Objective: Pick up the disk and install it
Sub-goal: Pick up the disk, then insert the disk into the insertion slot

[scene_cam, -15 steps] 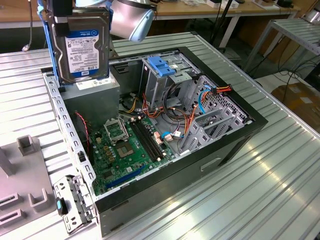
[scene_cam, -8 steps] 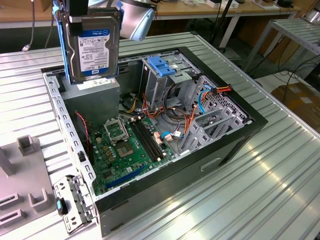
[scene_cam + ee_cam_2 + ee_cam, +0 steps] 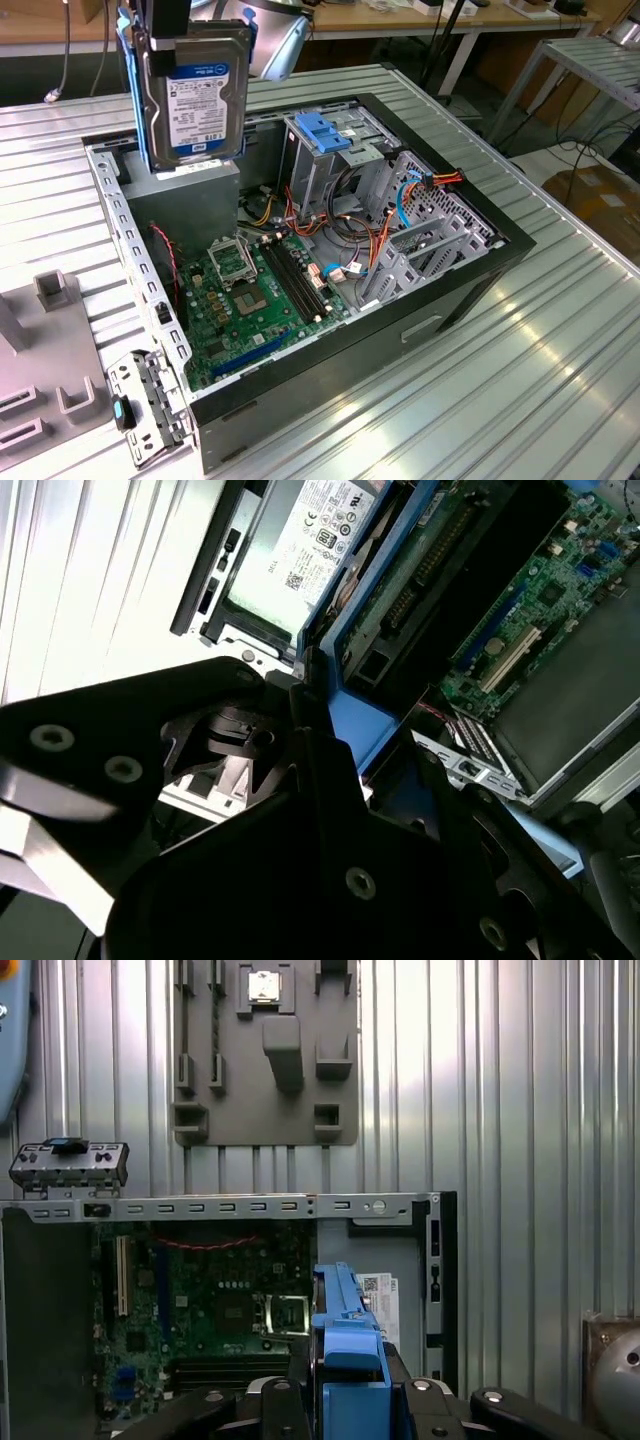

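The disk (image 3: 195, 100) hangs upright above the back corner of the open computer case (image 3: 470, 300), at the exterior view's upper left. Its silvery face with a blue and white label is turned toward the camera, and the bright blue carrier (image 3: 128, 60) frames its edges. My gripper (image 3: 168, 35) comes down from above and is shut on the disk's top edge. In the first wrist view the blue carrier (image 3: 347, 1345) sticks out between my black fingers (image 3: 285, 1400), over the power-supply box. The second wrist view shows the carrier (image 3: 352, 730) clamped beside the black gripper body.
Right below the disk sits the grey power-supply box (image 3: 190, 200). A metal drive cage with a blue handle (image 3: 325, 130) stands in the case's middle, with orange and blue cables (image 3: 400, 200) beside it. A grey fixture plate (image 3: 50, 380) and a loose metal bracket (image 3: 140, 400) lie on the ribbed table.
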`<action>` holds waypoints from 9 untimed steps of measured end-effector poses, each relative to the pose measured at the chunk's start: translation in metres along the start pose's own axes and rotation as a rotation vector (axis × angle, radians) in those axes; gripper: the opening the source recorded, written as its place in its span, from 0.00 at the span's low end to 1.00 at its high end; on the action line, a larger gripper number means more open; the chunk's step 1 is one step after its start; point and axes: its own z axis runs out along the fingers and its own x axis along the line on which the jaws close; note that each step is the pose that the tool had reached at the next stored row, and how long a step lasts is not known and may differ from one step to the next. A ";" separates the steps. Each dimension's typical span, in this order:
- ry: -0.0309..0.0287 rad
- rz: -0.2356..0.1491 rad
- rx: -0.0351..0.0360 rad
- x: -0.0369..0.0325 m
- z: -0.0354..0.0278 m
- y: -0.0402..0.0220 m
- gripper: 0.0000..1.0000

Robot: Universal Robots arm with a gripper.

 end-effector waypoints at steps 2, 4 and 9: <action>0.0000 0.000 0.0000 0.0041 0.0005 -0.0010 0.37; 0.0000 0.000 0.0000 0.0044 0.0005 -0.0010 0.37; 0.0001 0.000 0.0000 0.0046 0.0005 -0.0010 0.37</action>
